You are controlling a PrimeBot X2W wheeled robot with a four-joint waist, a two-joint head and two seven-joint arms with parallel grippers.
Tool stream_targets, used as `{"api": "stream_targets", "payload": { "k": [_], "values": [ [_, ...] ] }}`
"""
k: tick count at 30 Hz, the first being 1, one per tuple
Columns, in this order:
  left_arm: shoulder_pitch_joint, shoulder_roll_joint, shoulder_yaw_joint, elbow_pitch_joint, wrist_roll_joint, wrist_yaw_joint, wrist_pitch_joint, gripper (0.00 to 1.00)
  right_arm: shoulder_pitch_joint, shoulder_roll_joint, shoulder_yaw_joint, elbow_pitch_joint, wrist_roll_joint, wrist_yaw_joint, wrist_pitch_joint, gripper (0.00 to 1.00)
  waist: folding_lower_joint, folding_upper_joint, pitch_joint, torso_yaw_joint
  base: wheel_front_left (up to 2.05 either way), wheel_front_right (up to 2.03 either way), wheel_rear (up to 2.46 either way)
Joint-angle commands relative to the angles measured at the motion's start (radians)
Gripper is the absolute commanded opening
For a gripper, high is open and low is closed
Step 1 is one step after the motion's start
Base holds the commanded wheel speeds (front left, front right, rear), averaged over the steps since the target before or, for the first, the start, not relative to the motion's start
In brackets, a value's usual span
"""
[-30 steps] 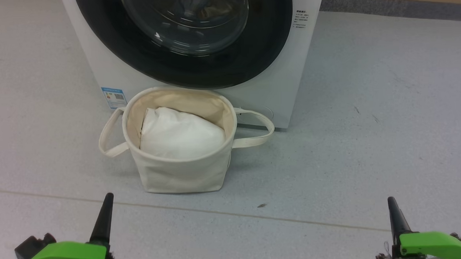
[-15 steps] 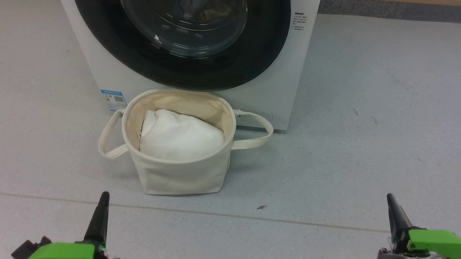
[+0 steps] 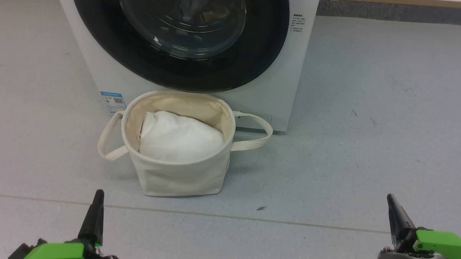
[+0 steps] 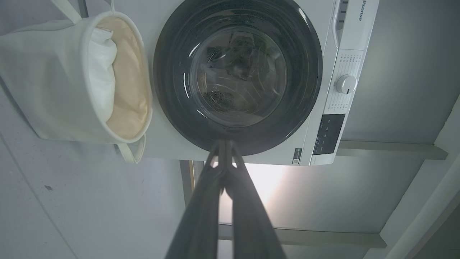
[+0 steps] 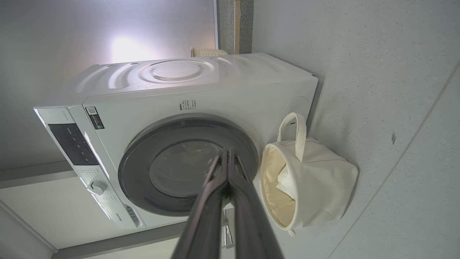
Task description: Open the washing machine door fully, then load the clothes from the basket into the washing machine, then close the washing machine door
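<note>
The white washing machine stands at the top of the head view. The washing machine door, with its black rim and bulging glass, lies flush against the machine's front. Through the glass, bluish and brown clothes show dimly inside the drum. The cream basket stands on the floor right before the door and holds a plain white bundle. My left gripper is shut and empty, low at the left and well short of the basket. My right gripper is shut and empty at the lower right. Both wrist views show fingertips pressed together, the left gripper and the right gripper.
Grey floor runs all around, with a seam line across it just ahead of my grippers and a dark speck near it. The basket's loop handles stick out to both sides. A control panel with a knob tops the machine's front.
The whole head picture has slid slightly downward, so the camera moved. My left gripper has drifted a little left in view. Both stay shut.
</note>
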Motion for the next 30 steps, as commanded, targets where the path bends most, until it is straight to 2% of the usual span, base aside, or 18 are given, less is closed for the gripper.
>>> {"api": "stream_targets", "payload": {
  "k": [1,30],
  "values": [
    [-0.045,0.015,0.034,-0.037,-0.003,-0.007,0.008,0.0,-0.048,-0.014,0.018,-0.031,0.007,0.0,0.009,0.0,0.0,0.0,0.0,0.0,0.0,0.0,0.0],
    [-0.045,0.015,0.034,-0.037,-0.003,-0.007,0.008,0.0,-0.049,-0.009,0.01,-0.03,0.0,0.0,0.016,0.0,0.0,0.0,0.0,0.0,0.0,0.0,0.0]
  ]
}}
